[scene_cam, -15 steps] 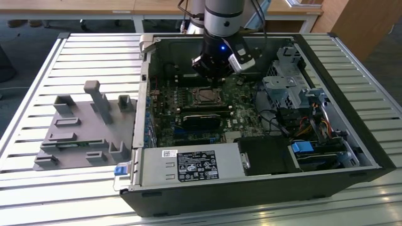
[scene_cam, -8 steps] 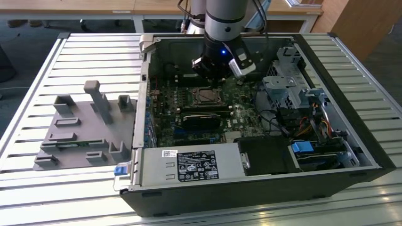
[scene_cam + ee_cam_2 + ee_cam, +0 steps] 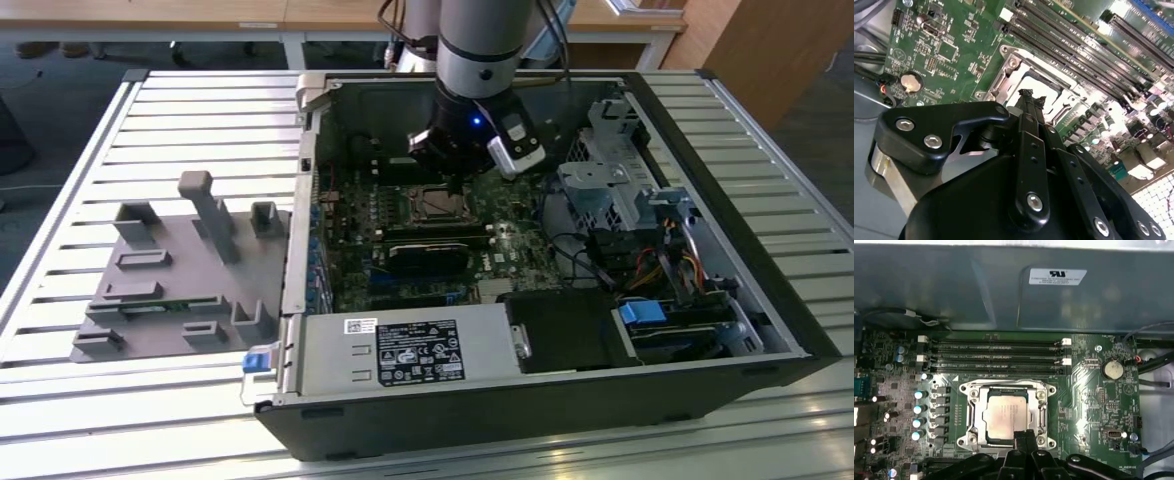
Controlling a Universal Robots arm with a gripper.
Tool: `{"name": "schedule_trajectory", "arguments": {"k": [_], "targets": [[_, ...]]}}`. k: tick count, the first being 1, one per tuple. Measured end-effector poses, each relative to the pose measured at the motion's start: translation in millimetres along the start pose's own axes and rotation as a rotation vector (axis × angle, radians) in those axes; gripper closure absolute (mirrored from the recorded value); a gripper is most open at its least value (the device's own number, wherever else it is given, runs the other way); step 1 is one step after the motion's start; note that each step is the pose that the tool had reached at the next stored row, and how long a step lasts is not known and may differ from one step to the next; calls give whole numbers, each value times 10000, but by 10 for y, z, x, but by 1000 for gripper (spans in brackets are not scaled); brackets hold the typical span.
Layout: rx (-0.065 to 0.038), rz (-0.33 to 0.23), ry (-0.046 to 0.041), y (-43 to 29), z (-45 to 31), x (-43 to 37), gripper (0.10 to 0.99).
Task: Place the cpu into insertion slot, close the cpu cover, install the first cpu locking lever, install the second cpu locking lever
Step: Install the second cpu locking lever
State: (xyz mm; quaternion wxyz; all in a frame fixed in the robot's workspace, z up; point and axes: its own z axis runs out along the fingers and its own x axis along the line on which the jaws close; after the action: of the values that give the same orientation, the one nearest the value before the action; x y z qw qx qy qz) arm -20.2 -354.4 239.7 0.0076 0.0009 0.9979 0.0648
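The exterior view looks down from high and well back onto an open computer case (image 3: 534, 260) lying on a slatted table (image 3: 80, 390). The first wrist view faces nearly straight down, close over the circuit board (image 3: 1094, 390). The second wrist view looks along the gripper (image 3: 1029, 95), slanting, very close. All three share the chip socket (image 3: 437, 203) (image 3: 1034, 87) (image 3: 1006, 412).

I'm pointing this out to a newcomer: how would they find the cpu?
Look inside the open computer case at the green motherboard. Just past the four long black memory slots sits a square metal cpu cover frame; the cpu is the pale silvery square in its window, the board's only flat plain metal plate.
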Motion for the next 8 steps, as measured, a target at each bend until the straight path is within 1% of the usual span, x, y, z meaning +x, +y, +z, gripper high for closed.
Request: {"name": "schedule_trajectory", "arguments": {"k": [4,8], "targets": [[1,0,0,-32,13,0,969],[1,0,0,-99,10,0,969]]}}
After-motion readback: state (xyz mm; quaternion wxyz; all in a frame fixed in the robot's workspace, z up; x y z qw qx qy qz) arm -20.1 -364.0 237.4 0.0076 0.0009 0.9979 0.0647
